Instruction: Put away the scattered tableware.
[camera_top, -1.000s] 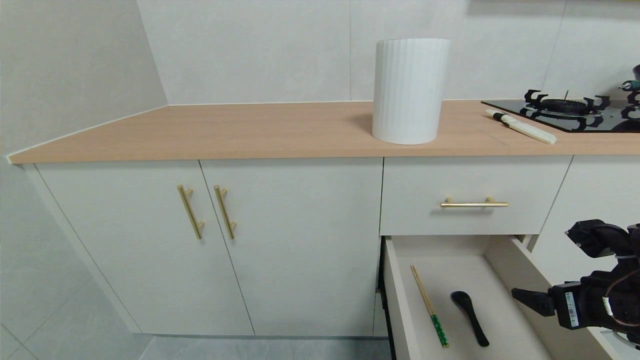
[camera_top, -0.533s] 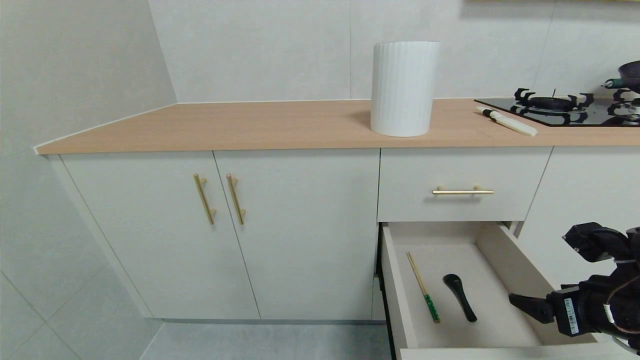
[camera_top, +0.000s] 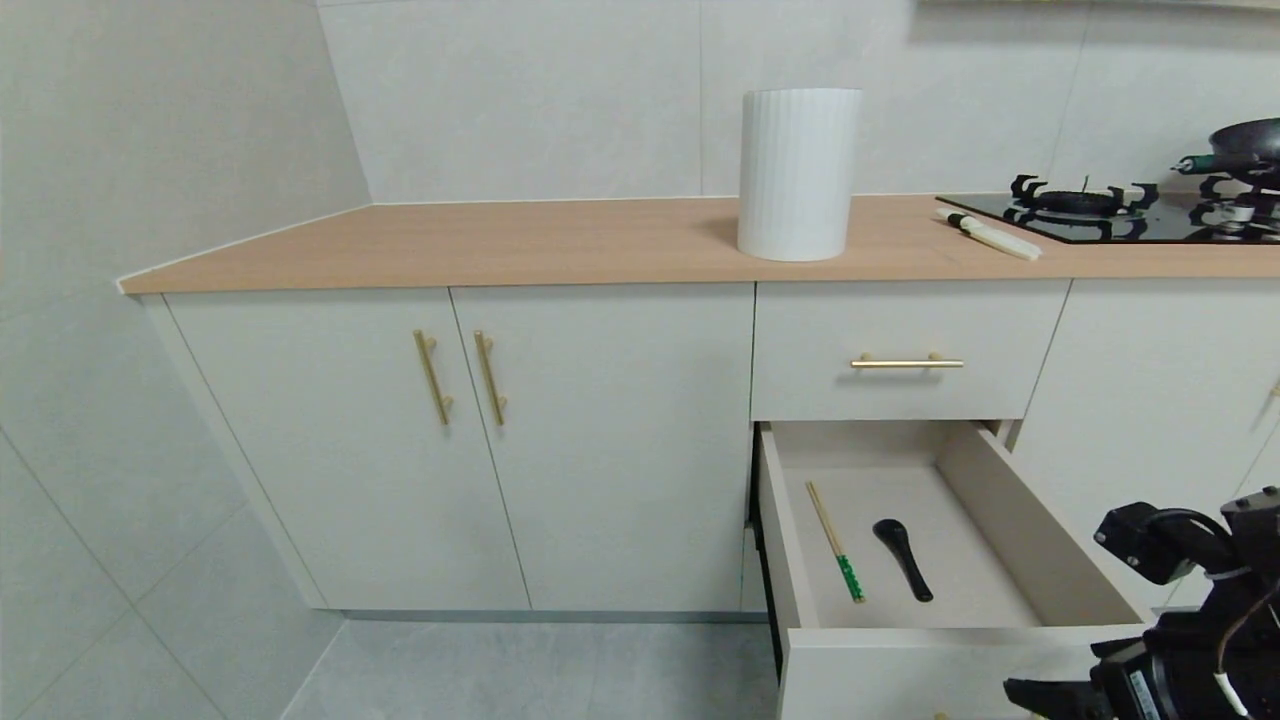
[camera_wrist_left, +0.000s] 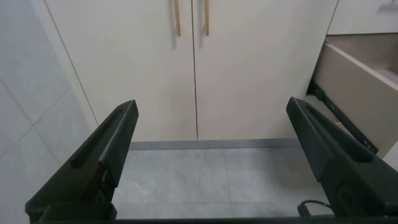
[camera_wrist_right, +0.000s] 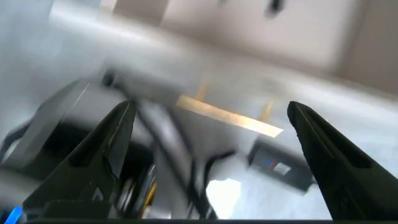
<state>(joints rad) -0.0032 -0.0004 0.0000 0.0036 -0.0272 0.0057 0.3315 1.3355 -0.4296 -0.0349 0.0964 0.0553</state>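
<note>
Chopsticks (camera_top: 833, 540), spoon (camera_top: 903, 558) stowed in open drawer (camera_top: 1035, 555). Right gripper (camera_wrist_right: 210, 115), spread empty, faces drawer front, presumably to shut it; left gripper (camera_wrist_left: 211, 106) spread too.

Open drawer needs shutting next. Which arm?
Right, likely. The right gripper sits by the drawer front, its handle close ahead in the wrist view. The left gripper faces the cabinet doors.

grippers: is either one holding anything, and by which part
Nothing is held. The left gripper and right gripper are open and empty; the green-tipped wooden chopsticks and black spoon lie in the open white drawer.
</note>
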